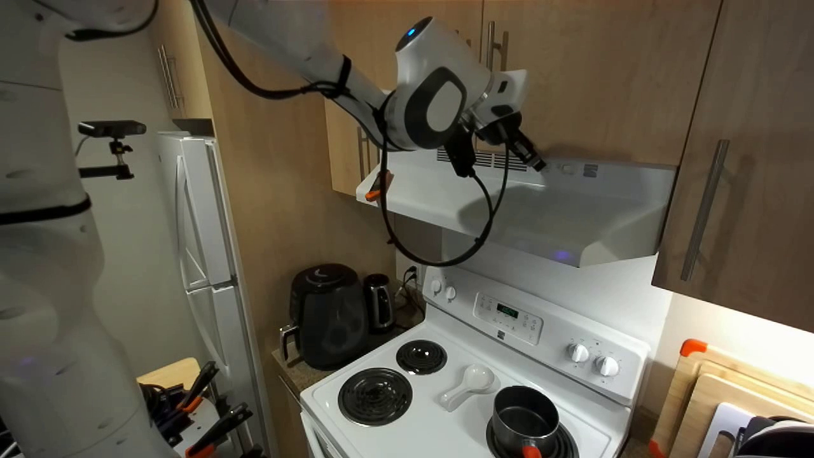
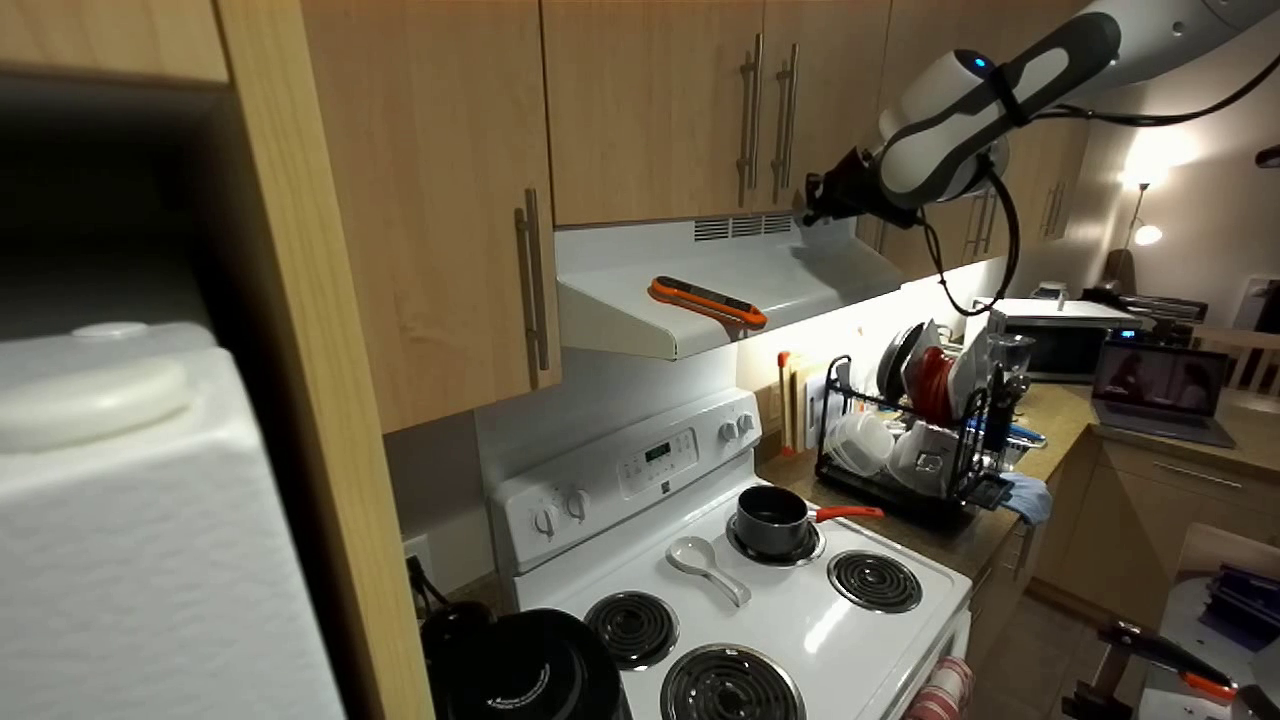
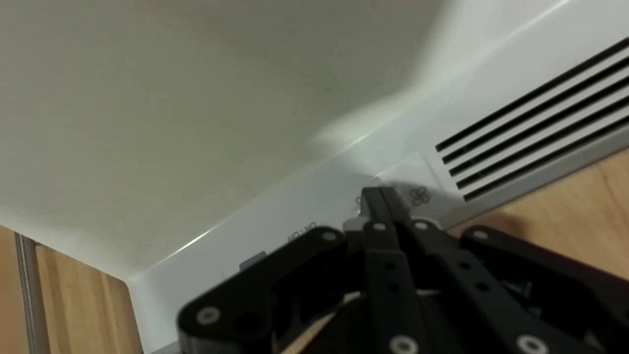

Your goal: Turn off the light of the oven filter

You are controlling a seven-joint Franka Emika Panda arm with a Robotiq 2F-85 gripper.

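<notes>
Gripper (image 3: pixel 382 191) closed, empty — near fan symbol (image 3: pixel 419 195), upper edge of hood (image 1: pixel 540 210) — sideways misaim could trigger fan instead.

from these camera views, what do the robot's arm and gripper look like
The Panda arm is white and rounded, with dark grey trim, a blue light and black cables strapped to it. The gripper is black, with slim fingers and round, silvery screws.

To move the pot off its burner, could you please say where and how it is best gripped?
Probably the red handle, gripped across its slim length from the front of the stove: it juts diagonally forward, away from the control panel, while the pot body is broad and round.
</notes>
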